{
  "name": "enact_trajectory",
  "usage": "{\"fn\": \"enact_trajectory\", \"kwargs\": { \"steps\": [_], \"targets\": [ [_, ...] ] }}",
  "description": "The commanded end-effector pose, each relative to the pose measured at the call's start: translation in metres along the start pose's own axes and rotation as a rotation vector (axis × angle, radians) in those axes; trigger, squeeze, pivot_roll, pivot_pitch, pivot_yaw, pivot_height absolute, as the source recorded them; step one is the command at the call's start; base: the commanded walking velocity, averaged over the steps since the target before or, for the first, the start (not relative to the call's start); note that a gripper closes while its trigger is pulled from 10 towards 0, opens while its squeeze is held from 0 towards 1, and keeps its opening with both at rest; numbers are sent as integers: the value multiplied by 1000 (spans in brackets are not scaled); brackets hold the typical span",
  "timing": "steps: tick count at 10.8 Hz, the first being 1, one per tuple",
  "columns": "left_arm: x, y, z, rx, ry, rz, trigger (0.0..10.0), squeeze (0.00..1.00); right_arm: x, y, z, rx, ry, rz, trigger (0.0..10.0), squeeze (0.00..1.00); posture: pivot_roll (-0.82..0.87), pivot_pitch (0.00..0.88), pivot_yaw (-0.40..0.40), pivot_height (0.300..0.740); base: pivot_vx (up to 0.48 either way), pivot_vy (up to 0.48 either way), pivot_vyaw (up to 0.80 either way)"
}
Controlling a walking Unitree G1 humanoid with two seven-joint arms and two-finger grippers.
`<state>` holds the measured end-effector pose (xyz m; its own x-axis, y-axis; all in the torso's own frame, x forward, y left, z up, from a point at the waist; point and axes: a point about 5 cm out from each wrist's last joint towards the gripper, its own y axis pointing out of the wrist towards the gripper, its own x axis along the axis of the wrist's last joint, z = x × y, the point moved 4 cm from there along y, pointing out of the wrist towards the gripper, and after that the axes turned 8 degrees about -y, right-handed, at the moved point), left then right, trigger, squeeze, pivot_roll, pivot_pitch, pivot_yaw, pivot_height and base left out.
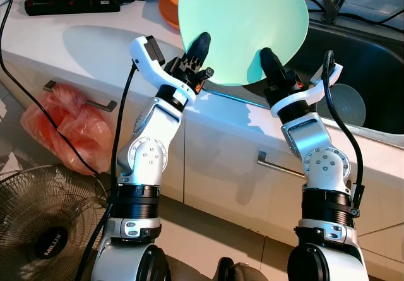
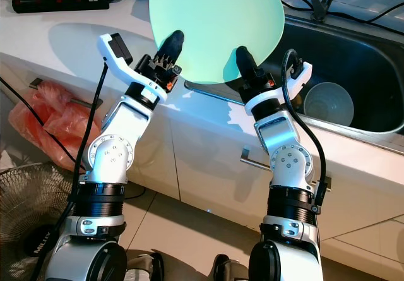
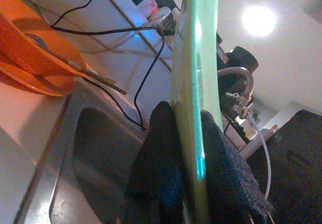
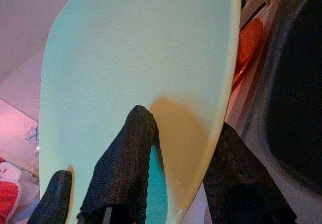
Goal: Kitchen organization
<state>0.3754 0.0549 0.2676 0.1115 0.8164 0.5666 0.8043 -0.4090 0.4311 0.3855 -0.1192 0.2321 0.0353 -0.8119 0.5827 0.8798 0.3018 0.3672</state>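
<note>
Clearly a carrying step: the steel sink [image 1: 372,72] lies rightward, and the mint-green plate [image 1: 243,22] is held tilted, face up, above the counter edge [image 1: 95,47]; left gripper [image 1: 201,57] and right gripper [image 1: 270,66] both pinch its lower rim; next, probably lower it level together.

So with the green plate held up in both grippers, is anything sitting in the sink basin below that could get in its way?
Possibly. The green plate is clamped by the left gripper and right gripper above the sink. A pale round bowl sits in the basin toward the robot's right; the basin left of it looks bare.
</note>
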Motion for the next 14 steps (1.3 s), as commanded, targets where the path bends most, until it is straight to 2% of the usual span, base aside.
{"fn": "enact_trajectory", "kwargs": {
  "steps": [1,2,3,4,5,8,10,11,12,13,14],
  "targets": [
    [-17,1,-14,-49,-65,10,10000,0,5,4,7,22,1,-17,10000,0,34,152,-31,740,0,0,0],
    [-17,0,-11,-37,-65,7,10000,0,5,4,6,19,0,-18,10000,0,34,153,-32,740,0,0,0],
    [-17,-1,-5,-16,-62,3,10000,0,5,4,5,14,-1,-19,8275,0,33,154,-33,740,0,0,0],
    [-17,-1,-5,-16,-61,5,10000,0,5,4,5,14,0,-20,3059,0,32,155,-33,740,0,0,0],
    [-18,-1,-5,-14,-60,6,10000,0,5,4,6,16,1,-21,0,0,32,156,-33,740,0,0,0],
    [-19,-2,-1,2,-56,7,10000,0,6,3,6,15,10,-28,0,0,32,157,-32,740,0,0,0],
    [-24,-4,8,33,-36,21,10000,0,6,4,5,14,20,-33,0,0,31,158,-31,740,0,0,0],
    [-26,-5,13,48,-23,26,4078,0,7,4,5,14,24,-35,0,0,31,158,-31,740,0,0,0],
    [-29,-6,14,49,1,43,0,0,7,4,5,14,31,-39,0,0,31,158,-31,740,0,0,0],
    [-31,-5,16,59,29,54,2196,0,8,3,5,14,33,-40,0,0,31,157,-31,740,0,0,0],
    [-32,-5,16,64,49,59,6353,0,8,3,5,15,34,-40,0,0,31,157,-31,740,0,0,0]
  ]
}}
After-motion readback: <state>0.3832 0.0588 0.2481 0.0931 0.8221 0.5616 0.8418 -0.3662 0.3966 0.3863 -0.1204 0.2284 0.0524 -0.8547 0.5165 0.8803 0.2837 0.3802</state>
